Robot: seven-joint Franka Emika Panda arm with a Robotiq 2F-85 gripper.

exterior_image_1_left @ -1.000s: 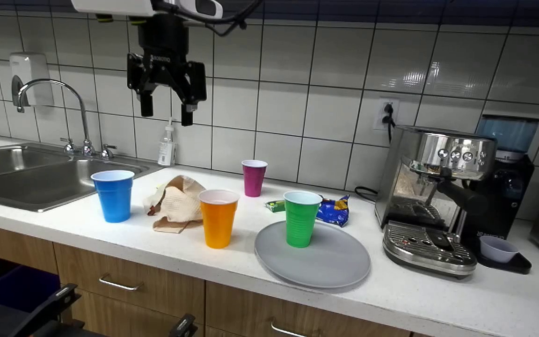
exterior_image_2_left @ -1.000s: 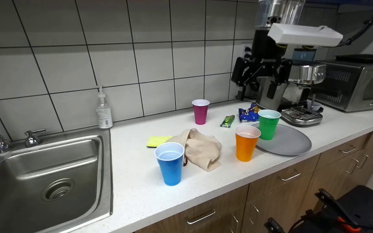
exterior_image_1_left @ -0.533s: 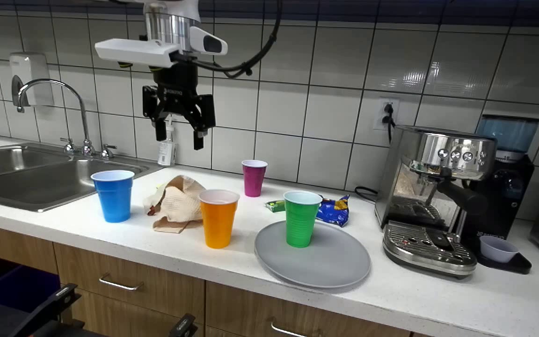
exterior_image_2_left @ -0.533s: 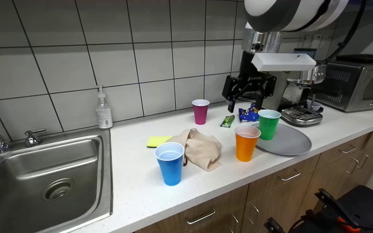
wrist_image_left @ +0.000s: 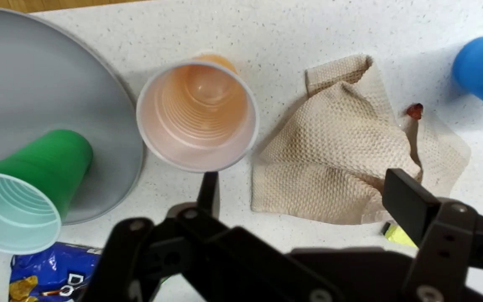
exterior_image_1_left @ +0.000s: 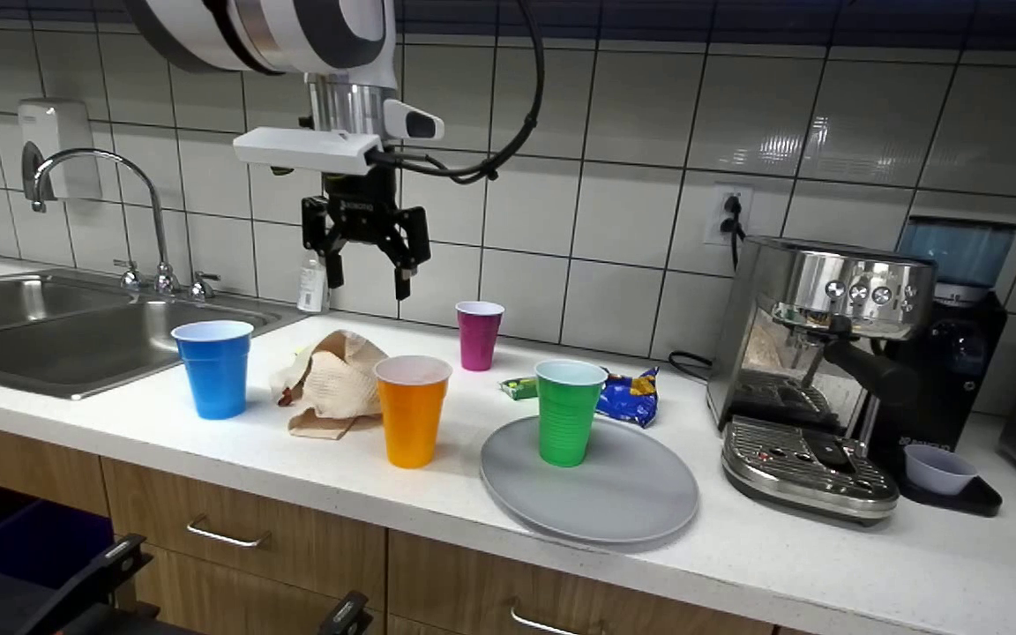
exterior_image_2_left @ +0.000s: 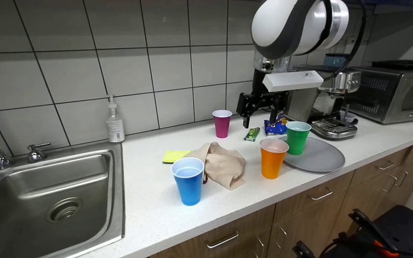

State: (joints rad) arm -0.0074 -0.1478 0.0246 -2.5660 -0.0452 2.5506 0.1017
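Note:
My gripper [wrist_image_left: 304, 184] hangs above the counter, its black fingers wide apart with nothing between them. Below the gap in the wrist view lies a crumpled beige cloth [wrist_image_left: 333, 134]. An orange cup [wrist_image_left: 199, 109] stands upright, its rim appearing close to the left fingertip. Both exterior views show the gripper [exterior_image_1_left: 369, 278] well above the cups. A green cup [exterior_image_1_left: 570, 414] stands on a grey plate [exterior_image_1_left: 631, 503]. The blue cup [exterior_image_2_left: 188, 186] is beside the cloth, and a magenta cup [exterior_image_2_left: 222, 125] stands near the wall. A yellow pad [exterior_image_2_left: 174, 156] is partly under the cloth.
A blue snack bag [exterior_image_2_left: 275, 126] and a green wrapper [exterior_image_2_left: 252, 134] lie behind the green cup. The sink [exterior_image_2_left: 120, 200] borders one end. An espresso machine [exterior_image_1_left: 825, 353] and microwave [exterior_image_2_left: 400, 93] stand at the other. A soap bottle [exterior_image_2_left: 115, 125] is by the tiles.
The arm has come down, bringing the gripper lower over the counter and sideways toward the cloth. Its jaws have stayed open. Cups, cloth and plate have not moved.

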